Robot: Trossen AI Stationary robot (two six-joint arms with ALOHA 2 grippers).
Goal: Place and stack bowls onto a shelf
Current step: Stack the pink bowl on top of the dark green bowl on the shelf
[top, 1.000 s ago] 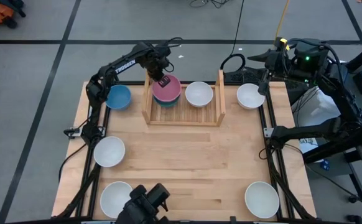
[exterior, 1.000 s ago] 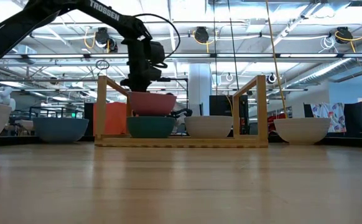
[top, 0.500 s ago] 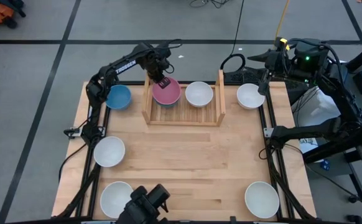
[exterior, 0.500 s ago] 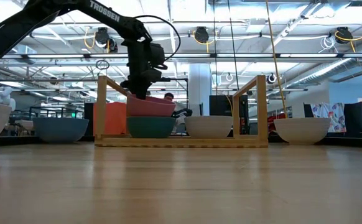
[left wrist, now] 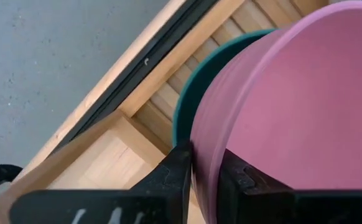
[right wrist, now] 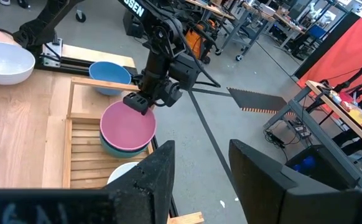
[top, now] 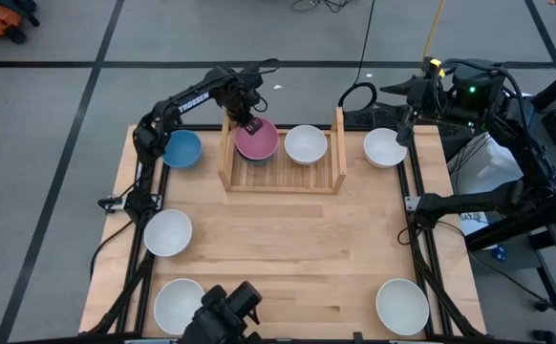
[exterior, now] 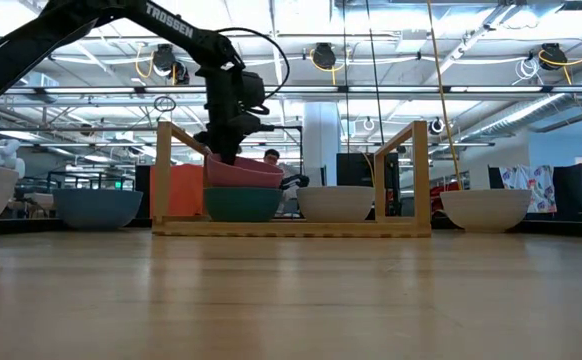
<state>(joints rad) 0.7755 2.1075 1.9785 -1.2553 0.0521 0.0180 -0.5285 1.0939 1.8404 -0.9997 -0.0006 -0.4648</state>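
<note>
The pink bowl [top: 257, 141] sits in the shelf's [top: 283, 178] left bay, nested on the teal bowl [exterior: 243, 205] and tipped, its left rim higher in the low view. My left gripper [top: 248, 124] is slightly open around the pink bowl's far rim. A white bowl [top: 306, 143] rests on the shelf's right-hand slats. The blue bowl [top: 182, 148] stands on the table left of the shelf. My right gripper [top: 405, 126] hangs open over the table's far right edge, next to another white bowl [top: 385, 146]. My left gripper straddles the pink bowl's rim [left wrist: 203, 155] at its far-left side, one finger [left wrist: 238, 182] inside the bowl and one finger [left wrist: 173, 175] outside. The fingers come from above, pointing down. The bowl's underside rests in the teal bowl [left wrist: 182, 118], tilted.
Three more white bowls stand on the table: at the left [top: 168, 232], near left [top: 180, 304] and near right [top: 401, 306]. The shelf's right bay [top: 331, 158] holds a white bowl. The table's middle [top: 278, 248] is bare wood.
My left gripper has opened a little around the pink bowl's rim. The bowl, held level above the teal bowl a second ago, has come down into it and now sits tipped over it.
</note>
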